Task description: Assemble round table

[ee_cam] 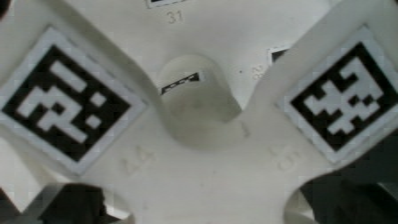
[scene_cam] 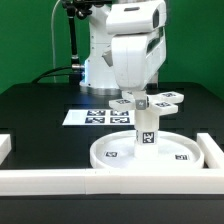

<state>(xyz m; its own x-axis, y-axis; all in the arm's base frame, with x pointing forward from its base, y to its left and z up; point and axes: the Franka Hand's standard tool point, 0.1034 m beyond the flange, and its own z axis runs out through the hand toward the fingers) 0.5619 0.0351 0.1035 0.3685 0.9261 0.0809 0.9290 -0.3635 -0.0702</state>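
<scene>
The large rimmed disc [scene_cam: 108, 157] lies flat near the front of the table. The short post [scene_cam: 146, 131], with a tag on its side, stands upright in the disc's middle. The flat cross-shaped piece [scene_cam: 166, 99] lies level on top of the post. My gripper [scene_cam: 137, 94] comes straight down onto it and is shut on one of its arms. In the wrist view the cross-shaped piece [ee_cam: 196, 150] fills the picture with two tagged arms, and my dark fingertips [ee_cam: 71, 200] sit on either side of the white arm between them, my gripper [ee_cam: 210, 200] closed on it.
The marker board [scene_cam: 92, 117] lies flat behind the disc toward the exterior view's left. Long white border rails run along the front [scene_cam: 90, 181], the left [scene_cam: 5, 146] and the right [scene_cam: 214, 150]. The robot's base [scene_cam: 95, 60] stands at the back.
</scene>
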